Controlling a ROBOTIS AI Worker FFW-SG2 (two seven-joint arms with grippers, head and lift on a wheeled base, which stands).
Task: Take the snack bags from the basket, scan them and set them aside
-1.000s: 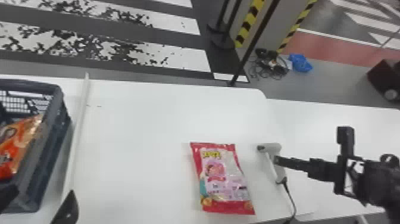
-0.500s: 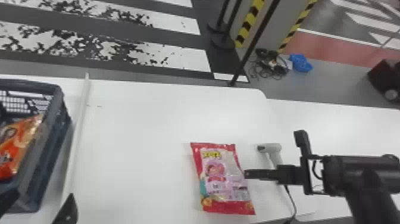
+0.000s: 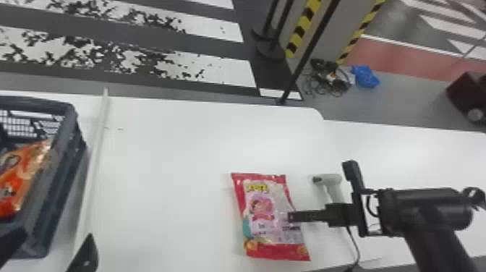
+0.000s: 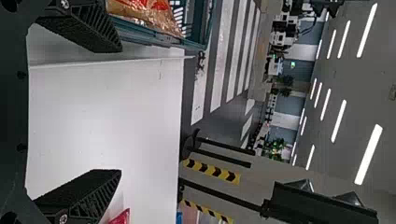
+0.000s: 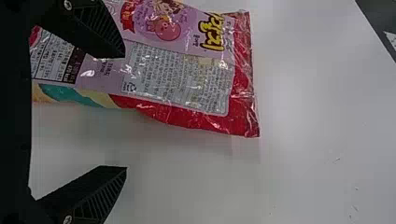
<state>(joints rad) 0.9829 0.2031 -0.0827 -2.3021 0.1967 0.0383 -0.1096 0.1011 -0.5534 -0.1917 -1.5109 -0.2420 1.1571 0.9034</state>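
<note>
Fingers are wide apart on the right gripper (image 3: 307, 216), pink snack bag (image 3: 265, 220) lying under one, near the table's (image 3: 173, 162) near edge.

Head: high, forward-down; left wrist: outward across table (image 4: 107, 112); right wrist: close above bag (image 5: 177, 81), shared with head.

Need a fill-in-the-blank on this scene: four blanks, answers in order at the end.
The snack bag in the basket is mostly ____ in color. The scanner lies to the ____ of the red-edged bag in the head view. The right gripper has its fingers ____, not shut. The table has a ____ top.

Missing words: orange; right; open; white.
</note>
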